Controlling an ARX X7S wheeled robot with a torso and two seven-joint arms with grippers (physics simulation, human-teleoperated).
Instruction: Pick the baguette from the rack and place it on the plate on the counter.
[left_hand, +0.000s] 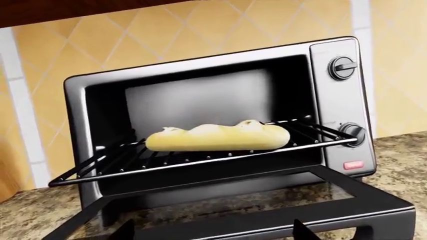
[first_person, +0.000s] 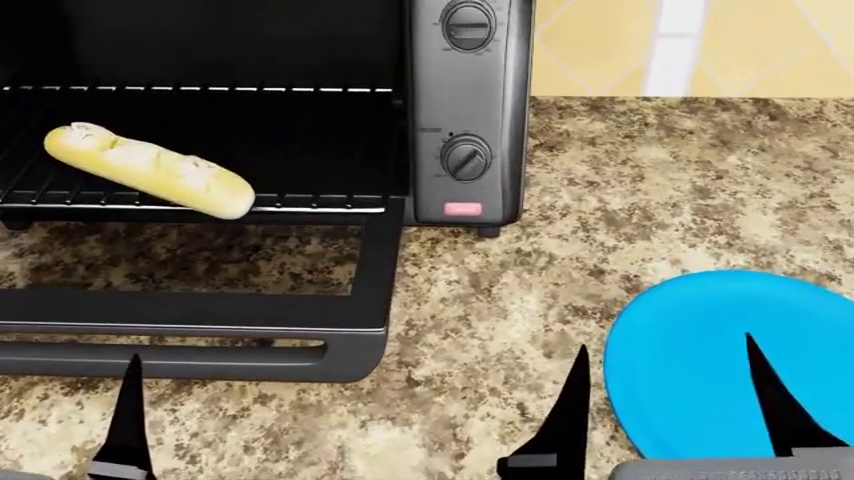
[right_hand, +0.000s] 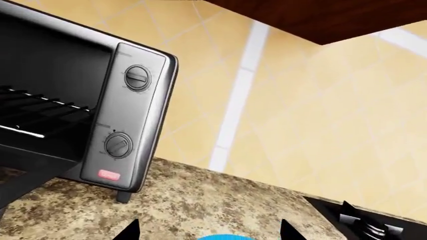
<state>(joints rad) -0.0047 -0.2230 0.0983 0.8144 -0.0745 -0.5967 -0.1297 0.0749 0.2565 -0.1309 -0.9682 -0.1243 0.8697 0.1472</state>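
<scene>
Left wrist view: the baguette (left_hand: 218, 137) lies straight ahead of our left gripper on the rack (left_hand: 200, 157), long axis crosswise.

Head view: the left gripper (first_person: 127, 420) sits nearer it; we can't tell its state. The right gripper (first_person: 667, 400) is spread, empty, over the plate (first_person: 694, 350).

Right wrist view: no baguette.

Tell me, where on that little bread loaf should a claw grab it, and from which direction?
Probably around the middle of the baguette, with the fingers closing across its narrow width. It lies flat and slightly diagonal on the pulled-out rack, so coming in from the front, over the lowered oven door, looks best. The left gripper already faces it; the oven roof limits reaching from above.
</scene>
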